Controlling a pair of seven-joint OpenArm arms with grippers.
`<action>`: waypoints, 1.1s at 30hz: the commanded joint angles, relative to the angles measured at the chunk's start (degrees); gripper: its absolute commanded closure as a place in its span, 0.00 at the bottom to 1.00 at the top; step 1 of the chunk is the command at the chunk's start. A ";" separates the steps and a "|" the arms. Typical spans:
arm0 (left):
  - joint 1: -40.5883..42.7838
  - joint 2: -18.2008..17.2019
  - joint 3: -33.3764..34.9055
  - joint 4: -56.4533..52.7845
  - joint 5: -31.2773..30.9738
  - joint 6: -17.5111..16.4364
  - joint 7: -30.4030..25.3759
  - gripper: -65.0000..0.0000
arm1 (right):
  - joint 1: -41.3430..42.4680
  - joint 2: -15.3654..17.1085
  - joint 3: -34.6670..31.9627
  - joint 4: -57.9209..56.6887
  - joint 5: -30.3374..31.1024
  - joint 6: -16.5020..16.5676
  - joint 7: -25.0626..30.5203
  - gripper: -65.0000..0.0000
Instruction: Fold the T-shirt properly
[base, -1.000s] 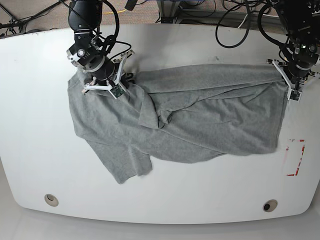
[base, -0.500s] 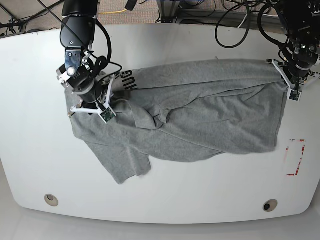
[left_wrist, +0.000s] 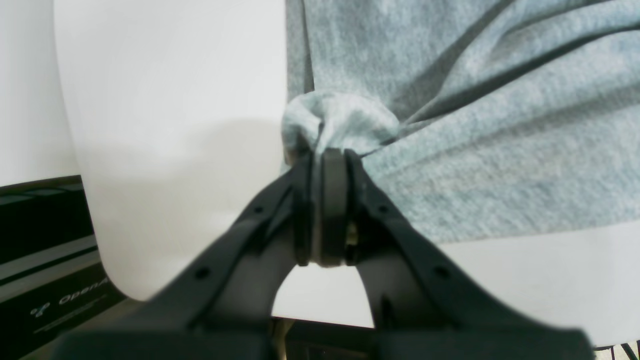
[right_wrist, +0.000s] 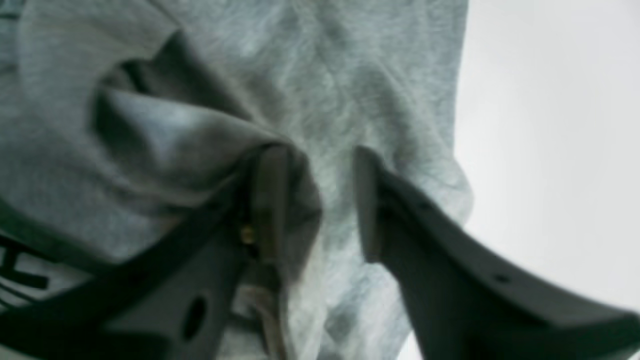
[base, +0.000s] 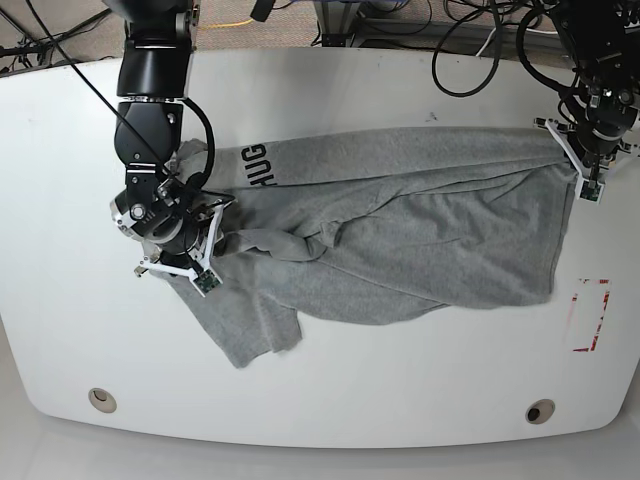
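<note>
The left tool pinches a bunched corner of the grey T-shirt; the right tool stands partly open over rumpled cloth on the white table.

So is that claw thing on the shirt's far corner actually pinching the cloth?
Yes, in the left wrist view the left end effector is closed tight on a bunched corner of the T-shirt.
</note>
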 joint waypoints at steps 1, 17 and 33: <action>-0.41 -0.90 -0.26 0.83 0.07 0.27 -0.75 1.00 | 1.70 1.49 0.29 1.10 0.15 -0.12 0.69 0.52; -1.55 -0.90 0.09 0.83 0.07 0.27 -0.84 1.00 | -3.05 1.75 0.38 5.94 0.24 -0.12 -1.60 0.40; -1.55 -0.90 0.18 0.83 0.07 0.27 -0.84 1.00 | -0.24 3.78 0.38 -5.67 0.15 -0.12 4.29 0.40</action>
